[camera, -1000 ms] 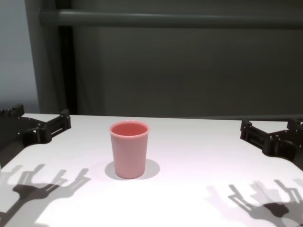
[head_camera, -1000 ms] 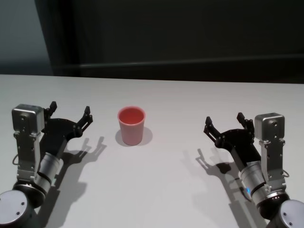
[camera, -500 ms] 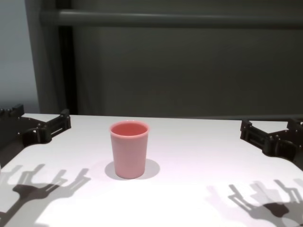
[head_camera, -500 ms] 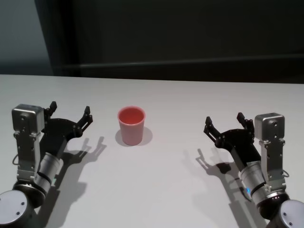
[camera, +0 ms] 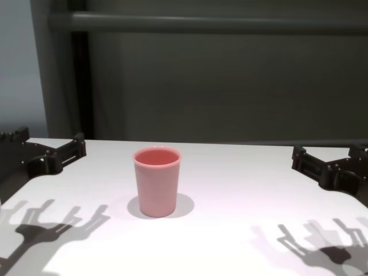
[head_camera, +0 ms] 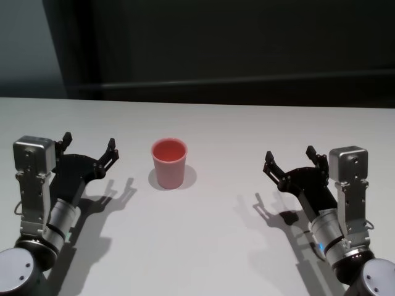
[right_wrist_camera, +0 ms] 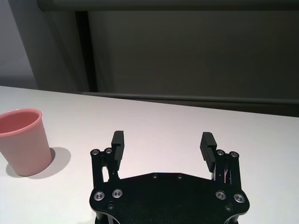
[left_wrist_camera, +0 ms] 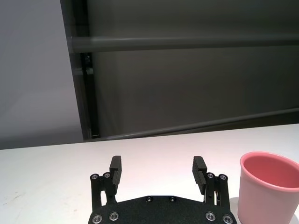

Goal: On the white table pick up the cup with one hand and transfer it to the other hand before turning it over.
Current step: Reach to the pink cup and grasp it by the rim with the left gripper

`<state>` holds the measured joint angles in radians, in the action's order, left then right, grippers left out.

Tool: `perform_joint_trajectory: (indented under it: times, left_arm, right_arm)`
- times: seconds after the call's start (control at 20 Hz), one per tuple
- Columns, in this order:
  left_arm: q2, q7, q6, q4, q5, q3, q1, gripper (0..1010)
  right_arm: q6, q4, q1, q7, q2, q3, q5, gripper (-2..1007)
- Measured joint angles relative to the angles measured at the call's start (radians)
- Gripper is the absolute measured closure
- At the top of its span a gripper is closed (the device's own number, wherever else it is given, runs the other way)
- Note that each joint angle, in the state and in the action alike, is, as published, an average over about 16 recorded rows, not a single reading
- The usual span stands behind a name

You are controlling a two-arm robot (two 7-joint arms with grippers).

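Observation:
The pink cup (head_camera: 169,163) stands upright, mouth up, on the white table (head_camera: 210,240), a little left of centre; it also shows in the chest view (camera: 157,181), the left wrist view (left_wrist_camera: 267,187) and the right wrist view (right_wrist_camera: 22,141). My left gripper (head_camera: 89,147) is open and empty, hovering to the left of the cup, apart from it. In the left wrist view the left gripper (left_wrist_camera: 158,169) has its jaws spread wide. My right gripper (head_camera: 290,160) is open and empty, well to the right of the cup; it shows in the right wrist view (right_wrist_camera: 162,143) too.
The far edge of the table meets a dark wall with a horizontal rail (camera: 201,23). Shadows of both grippers lie on the tabletop near its front.

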<state>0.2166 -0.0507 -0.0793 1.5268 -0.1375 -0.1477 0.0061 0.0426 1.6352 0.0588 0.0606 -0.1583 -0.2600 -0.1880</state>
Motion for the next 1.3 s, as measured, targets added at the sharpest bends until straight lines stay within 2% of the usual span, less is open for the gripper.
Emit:
perform_joint_trajectory:
  times: [1.3]
  left_arm:
    - [0.000,0.000,0.000,0.001,-0.001,0.001,0.000,9]
  right_arm:
    - [0.000,0.000,0.000,0.000,0.000,0.000,0.000,3]
